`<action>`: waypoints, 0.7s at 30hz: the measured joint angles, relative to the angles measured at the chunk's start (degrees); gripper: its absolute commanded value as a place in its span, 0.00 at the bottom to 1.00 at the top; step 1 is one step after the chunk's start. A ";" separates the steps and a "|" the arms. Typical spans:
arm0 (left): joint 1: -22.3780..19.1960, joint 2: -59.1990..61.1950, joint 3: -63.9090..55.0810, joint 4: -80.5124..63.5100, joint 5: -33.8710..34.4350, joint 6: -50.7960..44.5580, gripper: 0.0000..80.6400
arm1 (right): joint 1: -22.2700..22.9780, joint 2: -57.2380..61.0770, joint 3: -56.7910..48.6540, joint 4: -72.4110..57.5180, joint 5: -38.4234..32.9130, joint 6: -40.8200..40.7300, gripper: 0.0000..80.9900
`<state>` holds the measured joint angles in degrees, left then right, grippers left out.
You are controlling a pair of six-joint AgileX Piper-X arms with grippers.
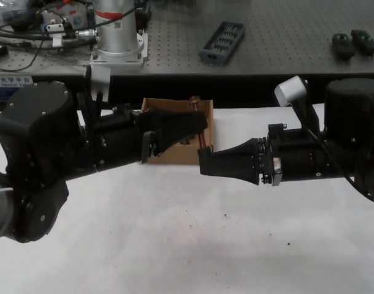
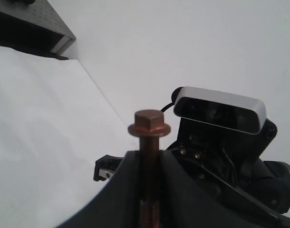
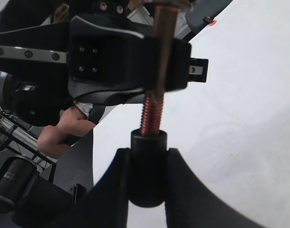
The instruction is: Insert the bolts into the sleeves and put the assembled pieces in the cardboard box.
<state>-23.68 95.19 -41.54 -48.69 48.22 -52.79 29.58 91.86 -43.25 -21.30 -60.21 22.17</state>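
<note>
- Your left gripper (image 2: 149, 166) is pinching the bolt (image 2: 149, 137) by its shank, just under the flanged hex head, with the head upward. It hangs above the bench, in front of the cardboard box (image 1: 151, 105)
- The bolt is copper-coloured, smooth on the upper shank and threaded toward the lower end. Judge it stiff, fairly heavy for its size and slippery on the smooth part, so grip the shank and leave the threads free
- The threaded end sits right at the mouth of the sleeve (image 3: 148, 166), roughly in line with it. You cannot tell whether it is inside
- The sleeve is a short black cylinder, likely rigid and light. Take it round its outer wall, with the bore left open
- Your right gripper (image 3: 148, 159) is clamped on that sleeve from both sides, directly under the bolt
</note>
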 measured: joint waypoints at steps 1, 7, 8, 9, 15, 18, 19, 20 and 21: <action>0.00 0.00 0.00 0.00 0.35 0.01 0.01 | 0.00 0.00 0.00 -0.13 -0.15 0.00 0.05; 0.16 0.00 0.00 0.00 2.61 -1.79 0.01 | 0.00 0.00 0.00 -2.68 -1.88 2.08 0.05; 0.28 0.00 0.00 -0.32 2.90 -2.16 0.01 | 0.00 0.00 0.00 -3.42 -1.97 2.95 0.05; 0.29 0.00 -0.13 -0.51 3.04 -2.21 0.01 | 0.00 0.00 0.00 -3.90 -1.96 3.61 0.05; 0.29 -0.11 -0.40 -1.34 4.74 1.72 0.01 | -0.63 0.00 0.36 -6.34 -2.97 6.35 0.05; 0.29 -0.11 -0.54 -1.49 5.41 4.39 0.01 | -0.90 0.00 0.50 -6.35 -3.49 6.49 0.05; 0.29 -0.11 -0.54 -1.49 5.50 4.64 0.01 | -0.87 0.00 0.51 -6.62 -3.49 6.49 0.05; 0.29 -0.11 -0.54 -1.46 5.83 5.77 0.01 | -0.87 0.00 0.51 -6.80 -3.49 6.49 0.05; 0.29 -0.11 -0.54 -1.61 6.25 7.14 0.01 | -0.99 0.00 0.51 -7.28 -3.59 6.49 0.05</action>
<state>-23.39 95.08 -42.08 -50.31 54.46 -45.65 28.58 91.86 -42.74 -28.58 -63.80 28.66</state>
